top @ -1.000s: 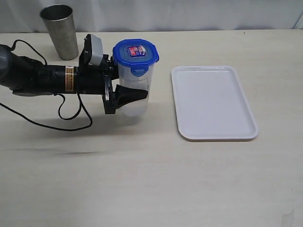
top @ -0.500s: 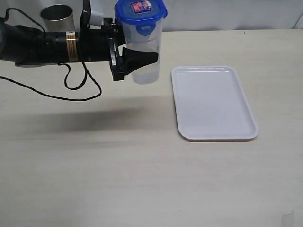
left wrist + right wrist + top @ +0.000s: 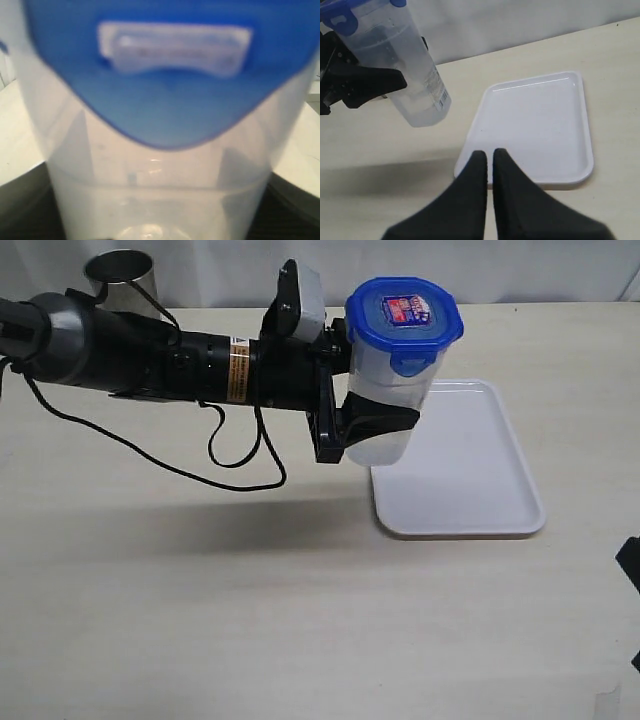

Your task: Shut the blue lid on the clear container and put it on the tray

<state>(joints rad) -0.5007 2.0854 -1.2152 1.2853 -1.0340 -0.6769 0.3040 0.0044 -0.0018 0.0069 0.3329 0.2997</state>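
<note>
Left gripper (image 3: 385, 420) clamped on clear container (image 3: 390, 375), blue lid (image 3: 403, 312) on top; container upright, aloft over tray (image 3: 470, 480) edge. Right gripper (image 3: 489, 159) tips together, near tray. Judgement: shift over tray middle, lower straight, keep upright, release only once base rests flat

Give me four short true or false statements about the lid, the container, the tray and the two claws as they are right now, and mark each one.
1. The blue lid sits on top of the clear container. True.
2. The clear container stands on the tray. False: the left claw grips it by its sides and holds it in the air.
3. The right claw is shut and holds nothing. True.
4. The steel cup stands on the tray. False: it stands on the table, far from the tray, behind the left arm.
</note>
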